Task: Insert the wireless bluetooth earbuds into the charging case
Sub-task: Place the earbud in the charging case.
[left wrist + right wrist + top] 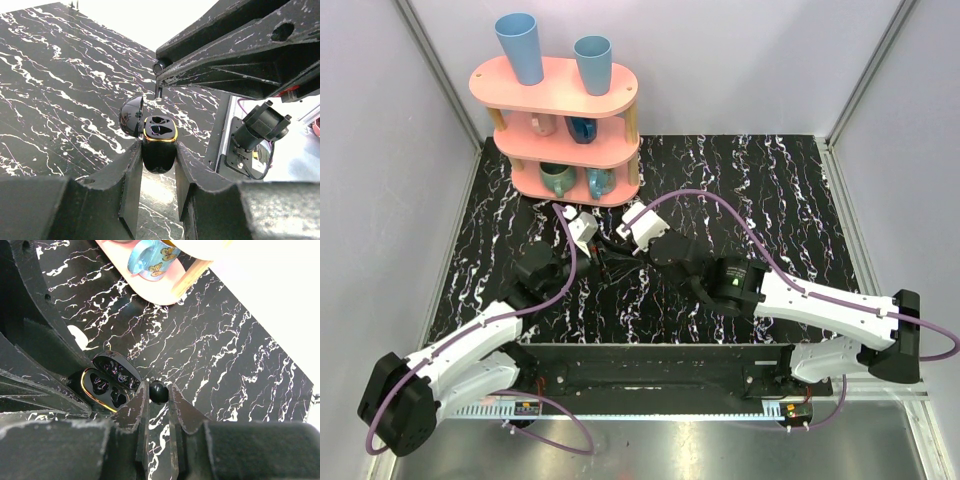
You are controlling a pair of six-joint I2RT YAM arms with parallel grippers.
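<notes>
Closest to the left wrist lens, the left gripper (159, 150) is clamped on the lower body of the charging case (160, 156). That case is glossy black with a gold rim and is held upright above the marbled table (60, 90). Its lid (131, 116) is swung open to one side, and its two sockets (160, 127) look dark and empty.

Opposite it, the right gripper (158, 388) has its fingers pinched on a small black earbud (159, 394). In the right wrist view this earbud sits just beside the open lid, not over a socket. Whether it touches the lid I cannot tell. I cannot find a second earbud in any view.

Several things could go wrong from here:

- **Lost bud:** it is round, smooth and held only by the fingertips, so a slight side load against the rim could probably roll it out of the pinch and drop it onto the table.
- **Lid knocked:** the right fingers are much bulkier than the sockets and stand close to the lid, so a descent off line could push the lid shut or lever the case around in the left grip.
- **Poor seating:** each socket is shaped, so a bud arriving rotated or in the wrong one would likely perch on the rim instead of seating.
- **Poor view:** black on black makes alignment hard to judge.
</notes>
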